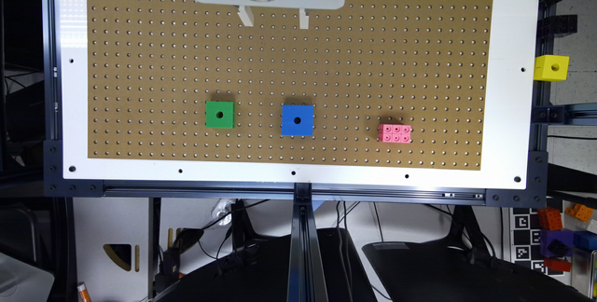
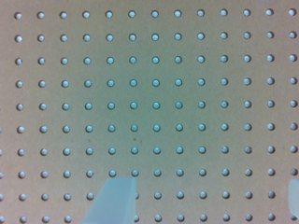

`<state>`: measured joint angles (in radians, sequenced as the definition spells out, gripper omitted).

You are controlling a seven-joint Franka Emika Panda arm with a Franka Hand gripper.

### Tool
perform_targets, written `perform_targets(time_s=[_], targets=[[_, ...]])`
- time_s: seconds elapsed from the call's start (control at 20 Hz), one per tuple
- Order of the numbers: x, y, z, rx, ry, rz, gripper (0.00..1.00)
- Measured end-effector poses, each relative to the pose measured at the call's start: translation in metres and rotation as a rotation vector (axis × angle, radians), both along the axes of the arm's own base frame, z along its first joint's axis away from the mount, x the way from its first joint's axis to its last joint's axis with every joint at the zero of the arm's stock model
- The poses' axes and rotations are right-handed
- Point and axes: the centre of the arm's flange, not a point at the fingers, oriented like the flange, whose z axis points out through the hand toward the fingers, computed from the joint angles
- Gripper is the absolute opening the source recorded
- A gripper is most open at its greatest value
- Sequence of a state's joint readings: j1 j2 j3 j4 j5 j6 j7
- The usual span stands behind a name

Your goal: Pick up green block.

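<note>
1. Gripper (image 1: 274, 17) at top centre of the exterior view, jaws spread wide, holding nothing.
2. Green block (image 1: 220, 114) lower left of centre on the pegboard (image 1: 373, 59) (blue cube (image 1: 297, 120) just right).

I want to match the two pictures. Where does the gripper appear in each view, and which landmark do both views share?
Exterior view: the gripper is at the top edge, its two white fingers apart, above bare board and far from the green block.
Wrist view: the gripper shows as two pale fingertips at the picture's edge, wide apart, nothing between them.
Shared landmark: the brown pegboard with its rows of holes.
</note>
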<state>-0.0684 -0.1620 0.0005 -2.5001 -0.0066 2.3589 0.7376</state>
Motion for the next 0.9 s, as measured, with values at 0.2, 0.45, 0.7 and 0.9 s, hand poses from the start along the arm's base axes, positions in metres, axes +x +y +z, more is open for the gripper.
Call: perform_targets(time_s=[0.2, 0.45, 0.7, 0.9], targets=[[0.000, -0.001, 0.000, 0.000, 0.000, -0.003, 1.00], [0.007, -0.023, 0.008, -0.004, -0.019, -0.005, 1.00], [0.039, -0.050, 0.006, -0.007, -0.026, -0.005, 1.00], [0.067, -0.068, -0.003, -0.008, -0.024, -0.006, 1.00]])
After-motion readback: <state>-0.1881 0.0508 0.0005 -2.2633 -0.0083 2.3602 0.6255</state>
